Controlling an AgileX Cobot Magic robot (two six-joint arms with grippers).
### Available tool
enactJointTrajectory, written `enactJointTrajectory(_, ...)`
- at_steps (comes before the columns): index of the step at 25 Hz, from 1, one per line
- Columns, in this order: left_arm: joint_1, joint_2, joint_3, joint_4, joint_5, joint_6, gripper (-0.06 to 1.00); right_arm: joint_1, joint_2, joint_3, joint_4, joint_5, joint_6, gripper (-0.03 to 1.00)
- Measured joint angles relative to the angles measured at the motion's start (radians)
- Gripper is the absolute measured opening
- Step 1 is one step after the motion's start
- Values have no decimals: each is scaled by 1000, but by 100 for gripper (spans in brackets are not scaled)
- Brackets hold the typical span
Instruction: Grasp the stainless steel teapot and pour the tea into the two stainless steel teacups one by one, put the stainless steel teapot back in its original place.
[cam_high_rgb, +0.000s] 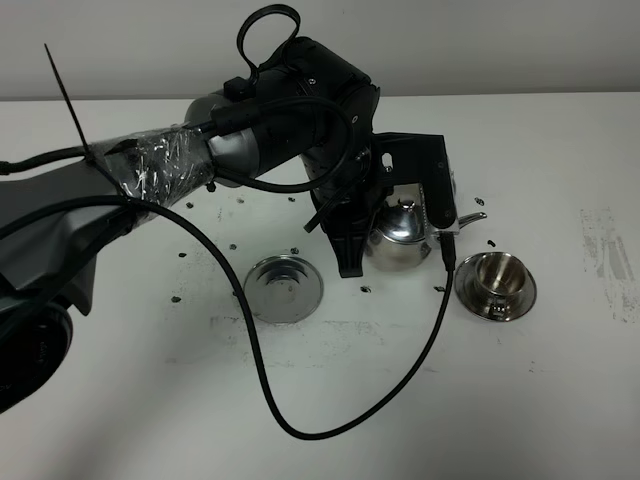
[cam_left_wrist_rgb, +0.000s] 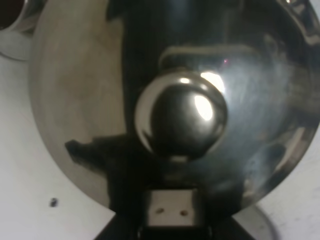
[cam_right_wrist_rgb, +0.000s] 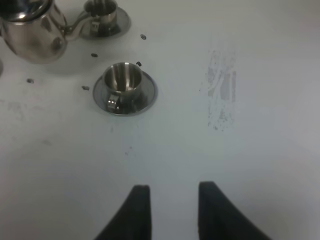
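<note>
The stainless steel teapot (cam_high_rgb: 400, 235) is about upright, right of its round steel coaster plate (cam_high_rgb: 283, 288), which lies bare. Whether the pot touches the table I cannot tell. My left gripper (cam_high_rgb: 352, 262) is shut on the pot's handle side. The left wrist view looks down on the teapot (cam_left_wrist_rgb: 75, 100), its lid knob (cam_left_wrist_rgb: 182, 117) and the left gripper (cam_left_wrist_rgb: 170, 220). One teacup (cam_high_rgb: 495, 280) on its saucer sits right of the pot, also seen as the nearer teacup (cam_right_wrist_rgb: 122, 80), with no liquid showing. The spout of the teapot (cam_right_wrist_rgb: 30, 35) points at the other teacup (cam_right_wrist_rgb: 102, 15). My right gripper (cam_right_wrist_rgb: 172, 192) hovers open and empty.
A black cable (cam_high_rgb: 262, 385) loops from the left arm across the white table (cam_high_rgb: 150, 400) in front of the coaster. Small black marks dot the table around the steelware. A scuffed grey patch (cam_high_rgb: 605, 250) lies near the right edge, shown in the right wrist view as a scuffed patch (cam_right_wrist_rgb: 220, 90).
</note>
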Motion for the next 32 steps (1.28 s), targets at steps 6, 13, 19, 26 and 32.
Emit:
enactJointTrajectory(6, -1, 3, -2, 78, -17, 30, 17, 0, 0, 0, 0, 0, 0, 23)
enactJointTrajectory(13, -32, 43, -48, 122, -27, 36, 17, 0, 0, 0, 0, 0, 0, 23)
enactJointTrajectory(19, -59, 80, -130, 122, -27, 62, 17, 0, 0, 0, 0, 0, 0, 23)
enactJointTrajectory(26, -68, 103, -142, 128, -8, 101, 17, 0, 0, 0, 0, 0, 0, 23)
enactJointTrajectory(32, -70, 103, -142, 214, 19, 121, 17, 0, 0, 0, 0, 0, 0, 23)
